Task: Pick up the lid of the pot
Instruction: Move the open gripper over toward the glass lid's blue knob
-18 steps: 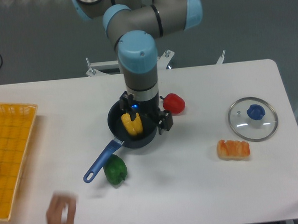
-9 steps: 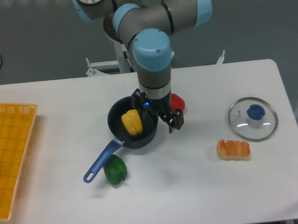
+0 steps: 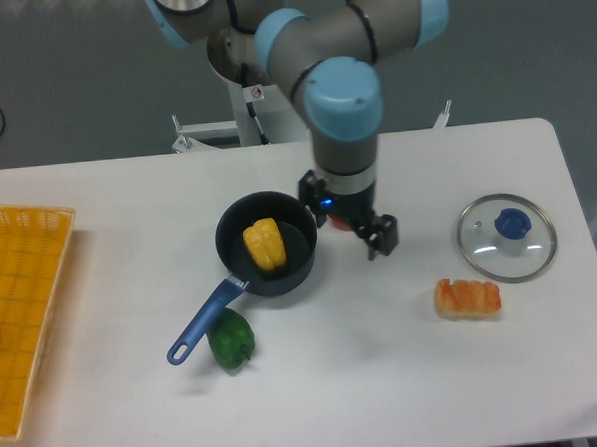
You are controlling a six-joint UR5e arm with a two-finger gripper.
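Nothing's lifted yet, our gripper (image 3: 348, 215) is up near the pan (image 3: 295, 236), fingers apart, so we've got reach, grip and lift on the pot lid (image 3: 506, 243) left

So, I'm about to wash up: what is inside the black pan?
One yellow item lies in the black pan. It covers the pan floor beneath it, so anything under it can't be seen.

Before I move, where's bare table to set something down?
Front middle, between green item and orange-brown item; left, between yellow tray and pan. Crowded: pan handle beside green item; gripper above red item.
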